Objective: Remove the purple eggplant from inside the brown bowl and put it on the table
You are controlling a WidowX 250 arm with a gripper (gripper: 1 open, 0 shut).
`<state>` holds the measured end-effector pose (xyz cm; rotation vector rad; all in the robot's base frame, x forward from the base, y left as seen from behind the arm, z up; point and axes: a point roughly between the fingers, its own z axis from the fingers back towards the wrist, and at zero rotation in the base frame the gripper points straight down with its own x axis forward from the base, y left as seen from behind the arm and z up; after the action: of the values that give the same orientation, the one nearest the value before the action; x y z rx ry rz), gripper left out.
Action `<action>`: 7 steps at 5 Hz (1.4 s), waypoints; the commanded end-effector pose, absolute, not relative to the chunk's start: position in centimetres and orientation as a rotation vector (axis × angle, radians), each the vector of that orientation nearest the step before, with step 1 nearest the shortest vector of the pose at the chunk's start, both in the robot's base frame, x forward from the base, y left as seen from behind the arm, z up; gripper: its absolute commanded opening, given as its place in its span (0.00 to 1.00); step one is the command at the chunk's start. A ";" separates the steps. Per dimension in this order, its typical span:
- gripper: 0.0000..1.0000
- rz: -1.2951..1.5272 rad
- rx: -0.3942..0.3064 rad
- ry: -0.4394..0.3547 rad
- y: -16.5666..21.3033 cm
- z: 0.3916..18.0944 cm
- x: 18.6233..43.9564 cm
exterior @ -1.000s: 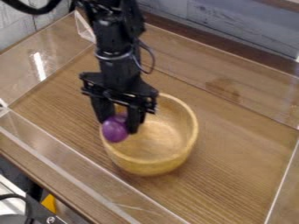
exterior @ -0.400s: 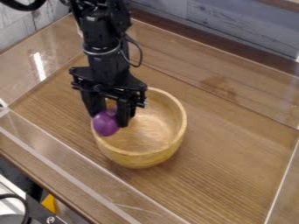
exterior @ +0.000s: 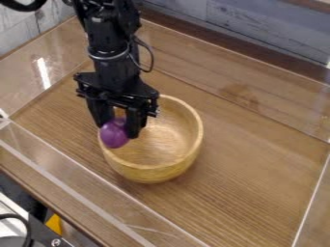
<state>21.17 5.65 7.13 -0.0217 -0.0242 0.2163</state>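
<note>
My gripper [exterior: 118,123] hangs from the black arm over the left rim of the brown bowl [exterior: 178,157], shut on the purple eggplant [exterior: 115,136]. The eggplant's rounded purple end shows below the black fingers [exterior: 134,122], lifted above the bowl's left edge; its stem is hidden between the jaws. The light wooden bowl sits near the middle of the table [exterior: 258,125] and looks empty inside.
Clear acrylic walls [exterior: 39,68] border the tabletop on the left, front and right. A grey plank wall [exterior: 264,24] runs behind. Bare wood lies left of the bowl [exterior: 58,121] and to its right.
The arm has carried the eggplant leftward, and the bowl has shifted left with it. The grip is unchanged.
</note>
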 end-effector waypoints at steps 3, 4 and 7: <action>0.00 0.240 -0.011 -0.070 6.7 7.8 21.6; 0.00 0.244 -0.010 -0.072 6.8 7.7 21.6; 0.00 0.256 -0.008 -0.077 7.2 7.6 21.5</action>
<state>21.33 6.68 7.11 -0.0158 -0.0537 0.2421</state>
